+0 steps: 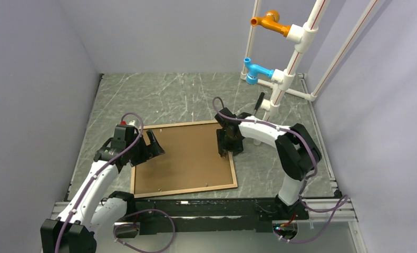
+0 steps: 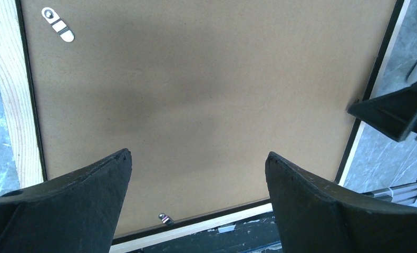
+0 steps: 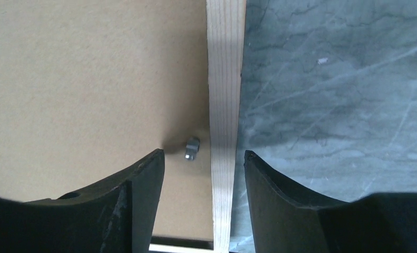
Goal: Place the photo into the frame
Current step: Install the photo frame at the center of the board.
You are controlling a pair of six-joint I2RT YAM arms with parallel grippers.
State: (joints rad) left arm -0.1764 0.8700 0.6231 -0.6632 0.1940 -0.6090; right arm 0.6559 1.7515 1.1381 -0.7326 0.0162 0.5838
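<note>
The frame (image 1: 185, 190) lies flat on the table (image 1: 169, 95) with its wooden back side up, and the brown board (image 1: 187, 158) sits inside it and fills the whole opening. The photo shows in no view; whether it is already under the board, I cannot tell.

The right gripper (image 3: 204, 153) hangs over the right rail (image 3: 225, 95). Its fingers are partly open and hold nothing: one finger is over the board, the other over the bare table, and a small metal clip (image 3: 191, 148) lies between them, just beside the rail. The left gripper (image 2: 198, 154) is over the left part of the board, wide open and also with nothing in it. A second clip (image 2: 58, 24) lies near one rail in its view.

I judge that the step in hand is work on the clips that lock the board, but the pictures do not tell if this is opening or closing. The next move probably calls for a small, exact turn or push on the clip with one fingertip, without shifting the frame.

The near rail lies close to the black bar of the arm bases, so there is little room toward the robot. Beyond the frame and to its right the table gives more room, but the white pipe stand (image 1: 293, 47) is near, behind the right arm.
</note>
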